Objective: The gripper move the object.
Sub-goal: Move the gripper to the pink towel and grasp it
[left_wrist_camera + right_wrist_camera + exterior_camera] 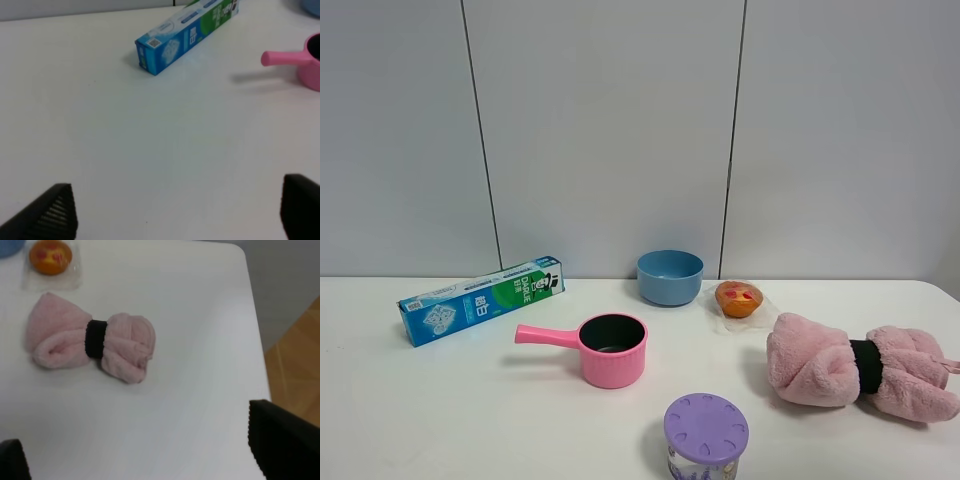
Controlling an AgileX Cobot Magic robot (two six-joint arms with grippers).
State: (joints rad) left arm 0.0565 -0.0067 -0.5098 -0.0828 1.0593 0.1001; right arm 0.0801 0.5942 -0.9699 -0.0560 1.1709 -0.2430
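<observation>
While neither arm shows in the high view, each wrist view catches its own fingertips. The left hand [180,212] hangs over bare worktop [150,150], fingers wide apart. The right hand [145,457] is likewise spread and holds nothing.

Nearest the front edge stands a purple-lidded jar [706,428], seen only in the high view. Just behind, on the right side, the pink towel bundle [810,362] lies on the worktop, apart from the right hand.

Judgement: soft, light, compressible, not slippery. The fluffy lobes would squash, so the black band [866,366] at the waist looks the firmest hold.

The right wrist view alone shows wooden floor past the worktop edge beside the bundle.

Farther back: pink saucepan [612,350], orange item [738,298], blue bowl [670,276], toothpaste box [480,300] by the wall.
</observation>
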